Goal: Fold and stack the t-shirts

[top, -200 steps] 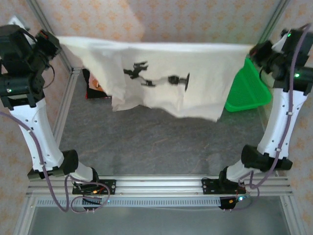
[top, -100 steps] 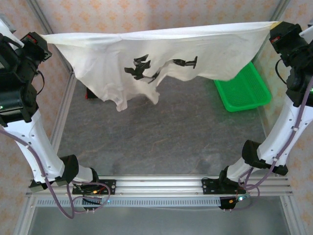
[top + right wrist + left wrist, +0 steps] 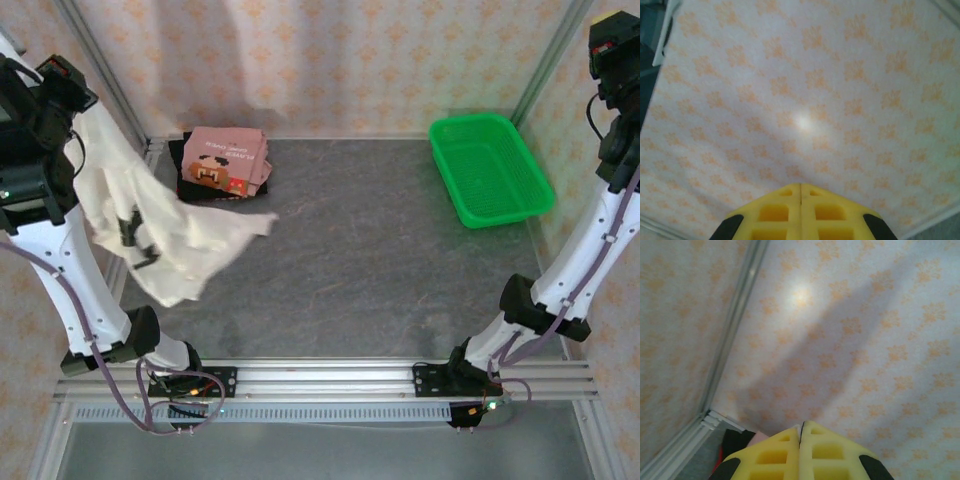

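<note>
So the desk (image 3: pixel 380 260) is a dark grey, stone-look slab, boxed in by walls of pale wallpaper with little orange motifs (image 3: pixel 350 60). Silver aluminium posts (image 3: pixel 110 85) run up the corners and a slotted aluminium rail (image 3: pixel 320 375) runs along the near edge where both arms are bolted.

In the far left corner there's a folded pink cloth t-shirt with a brown pixel-art face (image 3: pixel 225 163) lying on top of folded black cloth t-shirts (image 3: pixel 181 158). Over on the far right is a green plastic basket (image 3: pixel 490 175), sitting at a slight angle and well apart from that stack.

The left gripper (image 3: pixel 75 90) is raised high by the left wall. An off-white cloth t-shirt with a small black print (image 3: pixel 170 235) hangs from it, bunched and hanging down beside the left arm. Its loose lower end flares out over the left side of the desk, near the stack's front edge. From the left wrist, that gripper's (image 3: pixel 801 426) yellow fingers are pressed together, and I can't make out the cloth between them there.

The right gripper (image 3: pixel 612 35) is up in the far right corner. From its wrist it (image 3: pixel 800 186) is also closed tight with nothing in it, aimed at wallpaper.
</note>
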{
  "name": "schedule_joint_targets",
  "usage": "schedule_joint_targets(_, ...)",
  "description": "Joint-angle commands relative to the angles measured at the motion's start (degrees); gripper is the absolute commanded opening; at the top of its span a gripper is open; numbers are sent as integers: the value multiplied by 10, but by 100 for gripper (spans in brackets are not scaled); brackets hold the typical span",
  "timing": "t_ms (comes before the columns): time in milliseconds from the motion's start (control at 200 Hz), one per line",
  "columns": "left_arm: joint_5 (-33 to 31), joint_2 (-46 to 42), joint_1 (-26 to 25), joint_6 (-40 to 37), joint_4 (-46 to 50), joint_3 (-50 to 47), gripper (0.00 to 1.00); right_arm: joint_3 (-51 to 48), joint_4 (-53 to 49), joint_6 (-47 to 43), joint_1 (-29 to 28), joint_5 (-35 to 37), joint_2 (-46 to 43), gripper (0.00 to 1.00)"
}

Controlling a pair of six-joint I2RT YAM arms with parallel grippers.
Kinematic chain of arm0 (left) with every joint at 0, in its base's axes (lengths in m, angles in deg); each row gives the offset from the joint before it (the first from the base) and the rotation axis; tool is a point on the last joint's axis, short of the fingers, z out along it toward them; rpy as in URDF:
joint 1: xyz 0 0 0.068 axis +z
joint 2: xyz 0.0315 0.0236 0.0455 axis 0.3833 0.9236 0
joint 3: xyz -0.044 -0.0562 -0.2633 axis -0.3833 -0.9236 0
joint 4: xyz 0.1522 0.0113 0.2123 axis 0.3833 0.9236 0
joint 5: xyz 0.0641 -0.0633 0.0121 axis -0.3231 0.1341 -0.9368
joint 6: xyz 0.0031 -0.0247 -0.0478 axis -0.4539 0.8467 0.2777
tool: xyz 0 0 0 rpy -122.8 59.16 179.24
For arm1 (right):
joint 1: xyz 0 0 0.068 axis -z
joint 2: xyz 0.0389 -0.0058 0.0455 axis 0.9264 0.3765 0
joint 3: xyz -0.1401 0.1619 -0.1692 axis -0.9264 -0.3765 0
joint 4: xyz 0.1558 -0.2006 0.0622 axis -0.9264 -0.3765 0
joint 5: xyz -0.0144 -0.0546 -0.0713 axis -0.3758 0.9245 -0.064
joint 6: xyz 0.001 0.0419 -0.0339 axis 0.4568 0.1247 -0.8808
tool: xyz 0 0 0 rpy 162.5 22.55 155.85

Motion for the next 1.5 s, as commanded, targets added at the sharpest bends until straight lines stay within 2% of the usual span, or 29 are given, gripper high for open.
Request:
schedule_joint_targets(0, 87, -17, -10, 17, -81, -58, 0, -57, -28, -30, -34, -58, 3, 0)
schedule_joint_targets(75, 104, -40, -18, 12, -96, -123, 0, -171, -42, -88, -85, -62, -32, 6)
schedule_joint_targets(180, 117, -57, -30, 7, -92, -173, 0, -364, -5, -113, -140, -47, -98, 15)
schedule_joint_targets(310, 110, -50, -80, 11, -89, -177, 0, -572, 100, -75, -156, -33, -172, 27)
schedule_joint_targets(400, 94, -27, -133, 22, -85, -143, 0, -648, 133, -65, -156, -23, -201, 43)
schedule_joint_targets(475, 84, -1, -187, 44, -92, -96, 0, -676, 121, -82, -157, -7, -212, 57)
schedule_joint_targets(545, 57, 34, -252, 64, -101, -27, 0, -700, 115, -92, -156, 3, -219, 65)
schedule_joint_targets(625, 29, 107, -349, 67, -99, 114, 0, -727, 125, -96, -156, 12, -227, 70)
schedule_joint_targets(716, 27, 206, -439, 126, -134, 296, 0, -746, 125, -108, -154, 34, -234, 76)
schedule_joint_targets(771, 15, 230, -473, 153, -173, 339, 0, -752, 126, -111, -150, 40, -236, 77)
schedule_joint_targets(841, 13, 209, -503, 182, -255, 290, 0, -758, 126, -112, -143, 44, -241, 78)
schedule_joint_targets(906, 4, 184, -515, 167, -275, 259, 0, -760, 122, -114, -134, 48, -248, 79)
schedule_joint_targets(1021, -18, 145, -504, 108, -186, 259, 0, -763, 111, -123, -122, 51, -259, 80)
schedule_joint_targets(1136, -69, 80, -486, 39, -83, 174, 0, -776, 108, -125, -122, 46, -266, 81)
schedule_joint_targets(1296, -119, -72, -454, 15, -98, -134, 0, -807, 97, -132, -122, 51, -280, 81)
schedule_joint_targets(1496, -110, -198, -450, 86, -123, -504, 0, -872, 84, -128, -128, 54, -291, 81)
